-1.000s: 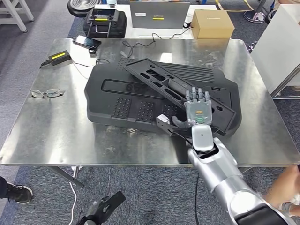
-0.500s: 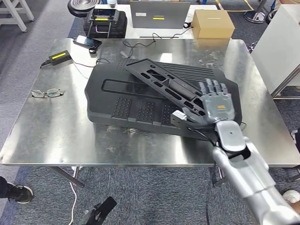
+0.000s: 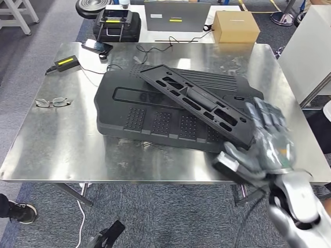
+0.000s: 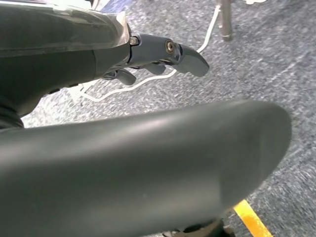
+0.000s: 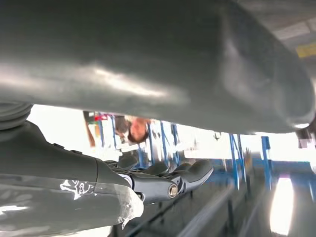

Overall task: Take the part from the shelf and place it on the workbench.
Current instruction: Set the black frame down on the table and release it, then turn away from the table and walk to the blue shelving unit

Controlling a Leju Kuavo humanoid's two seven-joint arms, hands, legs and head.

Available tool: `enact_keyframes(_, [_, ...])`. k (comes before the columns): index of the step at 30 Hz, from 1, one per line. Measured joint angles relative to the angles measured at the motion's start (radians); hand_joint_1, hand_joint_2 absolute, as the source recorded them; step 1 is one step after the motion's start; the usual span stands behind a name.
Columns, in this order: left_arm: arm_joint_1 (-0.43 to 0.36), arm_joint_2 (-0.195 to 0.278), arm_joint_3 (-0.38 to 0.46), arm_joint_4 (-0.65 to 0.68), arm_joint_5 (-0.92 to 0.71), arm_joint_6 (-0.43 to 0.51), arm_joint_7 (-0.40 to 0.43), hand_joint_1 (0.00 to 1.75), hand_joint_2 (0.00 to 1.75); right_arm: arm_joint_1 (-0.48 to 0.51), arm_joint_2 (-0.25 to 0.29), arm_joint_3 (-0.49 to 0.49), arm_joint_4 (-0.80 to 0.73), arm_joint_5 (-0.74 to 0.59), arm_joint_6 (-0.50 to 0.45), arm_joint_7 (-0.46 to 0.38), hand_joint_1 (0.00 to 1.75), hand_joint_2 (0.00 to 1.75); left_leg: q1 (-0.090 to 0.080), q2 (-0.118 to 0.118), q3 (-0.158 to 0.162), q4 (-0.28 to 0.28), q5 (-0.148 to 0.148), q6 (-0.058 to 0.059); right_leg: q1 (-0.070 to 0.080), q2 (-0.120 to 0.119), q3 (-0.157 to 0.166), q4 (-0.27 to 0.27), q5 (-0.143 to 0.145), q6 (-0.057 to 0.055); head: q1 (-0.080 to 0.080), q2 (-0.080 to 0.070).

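The part (image 3: pixel 195 101), a long black slotted plastic frame, lies slanted on top of a larger black panel (image 3: pixel 132 111) on the steel workbench (image 3: pixel 58 139). My right hand (image 3: pixel 269 147) is blurred at the bench's near right corner, just off the part's near end. Its fingers are spread, its thumb stands out, and it holds nothing. In the right wrist view the fingers (image 5: pixel 178 180) reach out straight and empty. My left hand (image 3: pixel 109 235) hangs low below the bench's front edge, and its fingers (image 4: pixel 168 52) are stretched out over the carpet with nothing in them.
Glasses (image 3: pixel 53 102) lie at the bench's left. A power adapter (image 3: pixel 65 63), a phone (image 3: pixel 96 46) and a cable sit at the back left. Behind the bench stand a black case (image 3: pixel 116 23) and a cardboard box (image 3: pixel 235 26). A white slanted panel (image 3: pixel 308 51) is close on the right.
My right hand has left the part's near end and swung right and back toward me, off the bench corner. The part stays on the black panel.
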State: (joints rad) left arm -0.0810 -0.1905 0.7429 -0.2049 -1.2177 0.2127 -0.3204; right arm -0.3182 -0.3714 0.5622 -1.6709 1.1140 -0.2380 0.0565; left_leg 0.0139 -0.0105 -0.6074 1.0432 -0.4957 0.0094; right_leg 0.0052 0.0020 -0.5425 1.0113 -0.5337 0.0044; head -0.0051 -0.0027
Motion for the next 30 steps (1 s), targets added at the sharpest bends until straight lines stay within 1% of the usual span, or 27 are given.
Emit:
enact_keyframes(3, [0.004, 0.0, 0.004, 0.0, 0.003, 0.004, -0.002, 0.0, 0.0, 0.126, -0.013, -0.059, -0.105, 0.012, -0.092, -0.031, 0.0, 0.0, -0.001, 0.001, 0.0, 0.0, -0.001, -0.001, 0.0, 0.002, -0.001, 0.0, -0.001, 0.0, 0.0, 0.0])
enact_keyframes(5, [0.004, 0.0, 0.007, 0.0, 0.002, 0.007, -0.005, 0.0, 0.0, 0.196, -0.007, -0.093, -0.157, 0.016, -0.178, -0.054, 0.0, 0.0, 0.0, 0.001, 0.0, 0.0, -0.001, -0.001, 0.0, 0.001, -0.001, 0.0, -0.001, 0.0, 0.0, 0.0])
enact_keyframes(8, [0.007, 0.0, 0.014, 0.0, 0.003, 0.019, -0.011, 0.0, 0.0, 0.322, 0.042, -0.15, -0.242, -0.013, -0.371, -0.117, 0.0, 0.0, 0.0, 0.0, 0.0, 0.0, -0.001, -0.001, 0.0, 0.0, 0.0, 0.0, -0.002, 0.001, 0.0, 0.0])
enact_keyframes(10, [0.009, 0.0, 0.018, 0.0, 0.003, 0.031, -0.012, 0.0, 0.0, 0.405, 0.086, -0.187, -0.296, -0.099, -0.44, -0.191, 0.0, 0.0, 0.0, 0.0, 0.0, 0.0, -0.002, -0.001, 0.0, 0.0, 0.0, -0.001, -0.002, 0.001, 0.0, 0.0])
enact_keyframes(13, [0.01, 0.0, 0.024, 0.0, 0.005, 0.045, -0.011, 0.0, 0.0, 0.501, 0.15, -0.23, -0.35, -0.28, -0.455, -0.306, 0.0, 0.0, -0.003, 0.0, 0.0, 0.001, -0.004, 0.001, -0.003, 0.001, 0.0, -0.002, -0.002, 0.002, 0.0, 0.0])
enact_keyframes(16, [0.011, 0.001, 0.031, 0.0, 0.006, 0.058, -0.012, 0.0, 0.0, 0.561, 0.194, -0.252, -0.379, -0.398, -0.456, -0.373, 0.0, 0.0, -0.007, 0.0, 0.001, 0.001, -0.004, 0.003, -0.007, 0.001, 0.0, -0.003, -0.002, 0.006, -0.001, 0.0])
enact_keyframes(18, [0.013, 0.0, 0.036, 0.0, 0.006, 0.063, -0.012, 0.0, 0.0, 0.593, 0.22, -0.267, -0.399, -0.444, -0.456, -0.411, 0.0, 0.0, -0.005, 0.001, 0.004, -0.005, 0.001, 0.01, -0.009, 0.001, 0.002, -0.003, -0.003, 0.011, -0.001, 0.0])
enact_keyframes(19, [0.014, 0.0, 0.038, 0.0, 0.006, 0.065, -0.012, 0.0, 0.0, 0.607, 0.23, -0.275, -0.408, -0.461, -0.457, -0.428, 0.0, 0.0, -0.003, 0.003, 0.007, -0.011, 0.005, 0.014, -0.01, 0.002, 0.001, 0.005, -0.011, 0.015, 0.0, 0.0])
enact_keyframes(20, [0.014, 0.0, 0.04, 0.0, 0.006, 0.067, -0.012, 0.0, 0.0, 0.619, 0.238, -0.282, -0.417, -0.473, -0.457, -0.443, 0.0, 0.0, 0.001, 0.005, 0.01, -0.016, 0.009, 0.018, -0.011, 0.002, -0.006, 0.027, -0.031, 0.02, 0.0, 0.0])
enact_keyframes(21, [0.014, -0.001, 0.041, 0.0, 0.005, 0.068, -0.012, 0.0, 0.0, 0.63, 0.246, -0.288, -0.424, -0.486, -0.458, -0.457, 0.0, 0.0, 0.005, 0.007, 0.013, -0.02, 0.011, 0.02, -0.013, 0.002, -0.022, 0.069, -0.062, 0.025, 0.001, 0.0])
enact_keyframes(23, [0.015, -0.001, 0.043, 0.0, 0.005, 0.071, -0.011, 0.0, 0.0, 0.652, 0.261, -0.3, -0.434, -0.51, -0.458, -0.481, 0.0, 0.0, 0.007, 0.008, 0.014, -0.021, 0.011, 0.021, -0.019, 0.002, -0.075, 0.197, -0.129, 0.036, 0.001, 0.0])
enact_keyframes(24, [0.016, -0.001, 0.043, 0.0, 0.005, 0.071, -0.01, 0.0, 0.0, 0.664, 0.268, -0.305, -0.438, -0.517, -0.458, -0.489, 0.0, 0.0, 0.008, 0.009, 0.014, -0.021, 0.011, 0.02, -0.023, 0.002, -0.096, 0.249, -0.145, 0.041, 0.001, 0.0])
enact_keyframes(25, [0.017, -0.001, 0.044, 0.0, 0.005, 0.071, -0.009, 0.0, 0.0, 0.674, 0.275, -0.31, -0.441, -0.522, -0.458, -0.494, 0.0, 0.0, 0.01, 0.009, 0.014, -0.02, 0.011, 0.019, -0.027, 0.001, -0.102, 0.268, -0.141, 0.046, 0.001, 0.0])
enact_keyframes(26, [0.017, -0.001, 0.044, 0.0, 0.005, 0.071, -0.009, 0.0, 0.0, 0.681, 0.28, -0.314, -0.445, -0.526, -0.458, -0.497, 0.0, 0.0, 0.012, 0.009, 0.015, -0.02, 0.011, 0.017, -0.032, 0.001, -0.089, 0.245, -0.116, 0.052, 0.001, 0.0])
enact_keyframes(27, [0.017, -0.001, 0.044, 0.0, 0.005, 0.072, -0.009, 0.0, 0.0, 0.686, 0.285, -0.317, -0.448, -0.53, -0.458, -0.5, 0.0, 0.0, 0.016, 0.009, 0.015, -0.019, 0.011, 0.013, -0.036, 0.0, -0.058, 0.186, -0.079, 0.057, 0.001, 0.0])
enact_keyframes(28, [0.016, -0.001, 0.044, 0.0, 0.005, 0.072, -0.009, 0.0, 0.0, 0.688, 0.289, -0.32, -0.452, -0.534, -0.458, -0.505, 0.0, 0.0, 0.019, 0.009, 0.015, -0.017, 0.012, 0.007, -0.04, 0.0, -0.02, 0.112, -0.047, 0.062, 0.001, 0.0])
enact_keyframes(29, [0.016, -0.001, 0.044, 0.0, 0.005, 0.072, -0.008, 0.0, 0.0, 0.691, 0.293, -0.323, -0.455, -0.54, -0.458, -0.512, 0.0, 0.0, 0.02, 0.008, 0.015, -0.016, 0.013, -0.001, -0.04, 0.003, 0.011, 0.05, -0.024, 0.061, 0.001, 0.0])
enact_keyframes(30, [0.016, -0.001, 0.044, 0.0, 0.004, 0.072, -0.008, 0.0, 0.0, 0.696, 0.297, -0.325, -0.458, -0.546, -0.458, -0.52, 0.0, 0.0, 0.02, 0.007, 0.014, -0.016, 0.015, -0.009, -0.039, 0.006, 0.03, 0.009, -0.012, 0.057, 0.0, 0.0])
